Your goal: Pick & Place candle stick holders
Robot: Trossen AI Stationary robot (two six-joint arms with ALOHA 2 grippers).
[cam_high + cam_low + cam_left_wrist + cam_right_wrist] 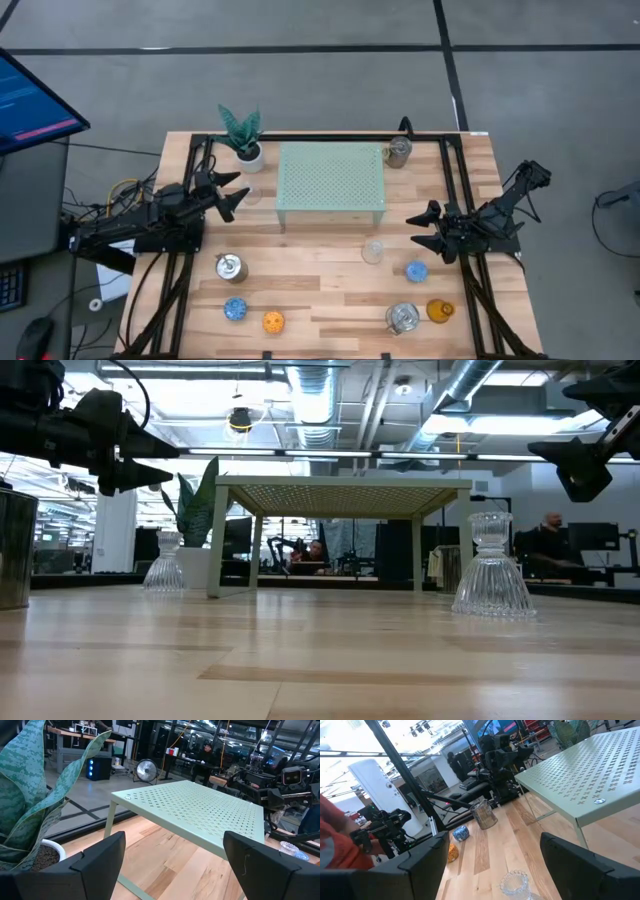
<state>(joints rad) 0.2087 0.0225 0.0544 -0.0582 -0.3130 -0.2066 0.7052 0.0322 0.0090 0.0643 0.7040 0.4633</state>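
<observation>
1. Candle stick holders are seen scattered over the worktop [330, 270]; none is held.
2. The clear glass holder [373, 250] stands upright just in front of the pale green stand [331, 176], between the two arms.
3. The right hand [424, 229] is held wide and empty, raised near this holder, which lies towards the worktop's middle from it.
4. The left hand [234, 192] is likewise wide and empty beside the plant [241, 133], well apart from that holder, so the right arm is judged nearer.

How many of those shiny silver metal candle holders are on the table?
3. One silver holder stands at the far edge, right of the green stand; one on the left, below the left arm; one at the near edge, beside the amber holder.
</observation>
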